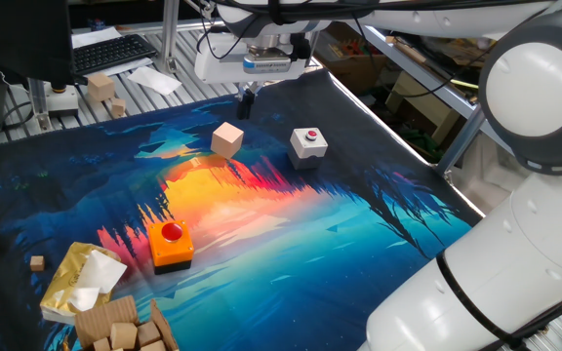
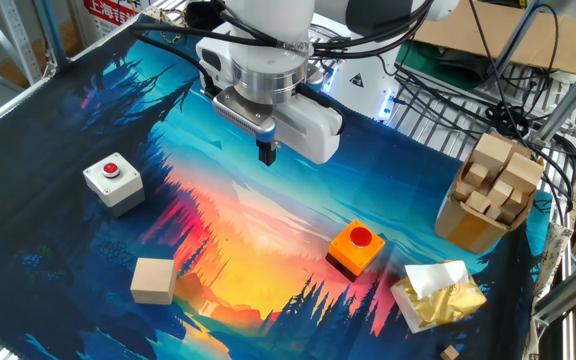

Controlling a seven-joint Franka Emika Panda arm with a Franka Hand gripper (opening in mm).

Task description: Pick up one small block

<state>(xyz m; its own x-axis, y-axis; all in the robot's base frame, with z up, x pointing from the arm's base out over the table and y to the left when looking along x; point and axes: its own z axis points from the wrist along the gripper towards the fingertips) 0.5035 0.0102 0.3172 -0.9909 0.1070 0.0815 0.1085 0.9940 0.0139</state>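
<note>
Spread across the counter (image 2: 68, 90) is a printed mat (image 1: 291, 224) showing a blue forest and an orange sunset. Above its middle hangs the white robot arm's pair of dark fingers (image 1: 246, 101) (image 2: 267, 153), pressed together with nothing between them, pointing down and clear of the mat. The plain pale tan wooden cube (image 1: 227, 139) (image 2: 153, 280) sits on the mat near the fingers, apart from them and untouched. Just beside that cube, on the other side of the fingers, stands a small white box with a red button (image 1: 308, 142) (image 2: 113, 181). Farther from the cube sits an orange box with a red button (image 1: 170, 245) (image 2: 356, 247). Beyond it lie a crumpled yellow and white packet (image 1: 78, 283) (image 2: 438, 294) and a cardboard holder of wooden blocks (image 1: 125, 328) (image 2: 488, 190).
</note>
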